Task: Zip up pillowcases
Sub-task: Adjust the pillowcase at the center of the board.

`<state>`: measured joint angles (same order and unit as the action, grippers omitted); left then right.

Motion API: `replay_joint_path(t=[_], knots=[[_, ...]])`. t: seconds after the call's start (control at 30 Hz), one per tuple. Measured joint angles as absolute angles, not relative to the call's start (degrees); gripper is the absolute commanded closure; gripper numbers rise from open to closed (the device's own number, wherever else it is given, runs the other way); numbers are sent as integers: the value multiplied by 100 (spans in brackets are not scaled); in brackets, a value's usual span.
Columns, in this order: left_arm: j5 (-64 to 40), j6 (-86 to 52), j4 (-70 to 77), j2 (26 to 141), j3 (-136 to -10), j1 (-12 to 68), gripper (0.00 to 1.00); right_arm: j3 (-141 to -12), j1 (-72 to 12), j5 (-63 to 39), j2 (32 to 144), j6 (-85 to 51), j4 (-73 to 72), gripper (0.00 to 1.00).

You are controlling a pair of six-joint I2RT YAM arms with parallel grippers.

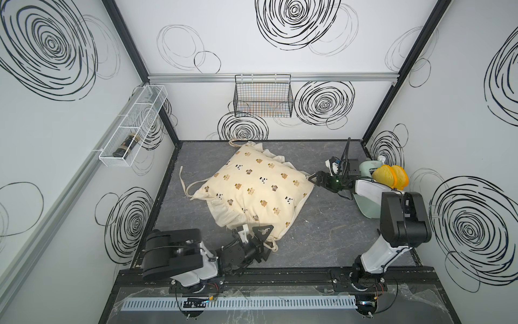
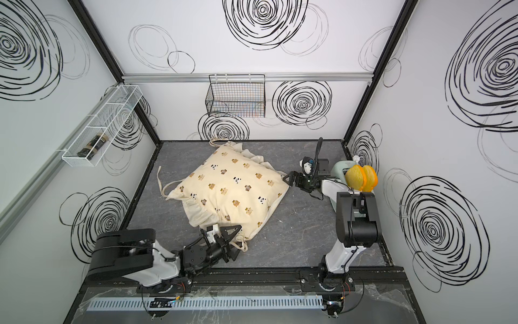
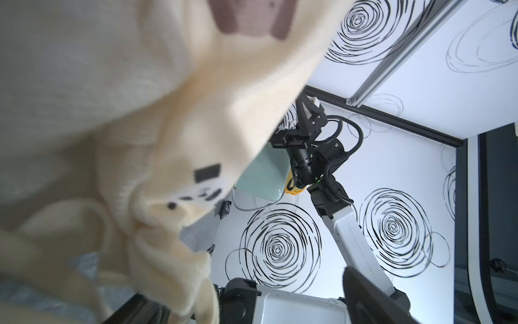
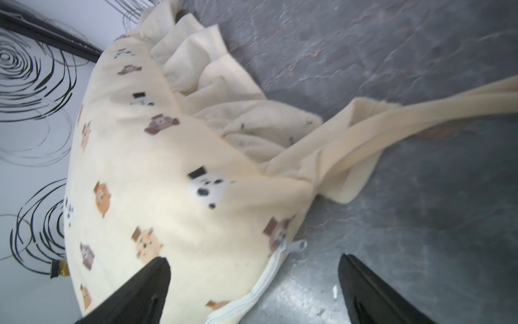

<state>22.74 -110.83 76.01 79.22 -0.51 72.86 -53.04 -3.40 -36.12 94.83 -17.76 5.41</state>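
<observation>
The pillowcase (image 1: pixel 252 190) (image 2: pixel 229 188), cream with small bears and pandas, lies stuffed in the middle of the grey floor, its ruffles and long ties spread out. My left gripper (image 1: pixel 262 238) (image 2: pixel 228 241) stands open at its near corner, by a looped tie (image 1: pixel 273 245). In the left wrist view the fabric (image 3: pixel 168 140) fills most of the picture and drapes over one finger; the other finger (image 3: pixel 364 297) is bare. My right gripper (image 1: pixel 311 179) (image 4: pixel 256 283) is open at the right corner, holding nothing. The white zipper (image 4: pixel 266 277) runs between its fingers, with the pull (image 4: pixel 298 245) lying at the corner.
A white wire shelf (image 1: pixel 131 126) with a dark bottle hangs on the left wall. A black wire basket (image 1: pixel 263 98) hangs on the back wall. A mint-green appliance (image 1: pixel 367 202) and orange-yellow pieces (image 1: pixel 389 176) sit at the right wall behind the right arm.
</observation>
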Motion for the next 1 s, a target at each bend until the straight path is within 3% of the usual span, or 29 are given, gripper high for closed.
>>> replay_joint_path(t=[0.2,0.33,0.5,0.67,0.77,0.93,1.0], knots=[[2829,-10213,2224,3920,-683,7096,4,-4333,-816,-3649,8680,-2018,497,2],[2864,-9524,113,1695,-908,6226,4,-3605,-1264,-3642,8215,-2425,191,2],[2963,-8637,-1769,1708,-1503,5736,4,-2923,-2270,-3503,7961,-3159,-491,2],[2526,-7583,-2043,2335,-2069,4969,4,-2814,-3210,-3238,8263,-3841,-1339,4],[2126,-7135,-2032,2344,-2093,4364,4,-2882,-3542,-3140,8650,-4086,-1756,21],[1605,-6569,-2056,2248,-2132,3579,4,-2932,-3645,-2842,8833,-4307,-1946,79],[1483,-6359,-2123,2287,-2217,3402,4,-2967,-3524,-2755,8755,-4250,-1793,91]])
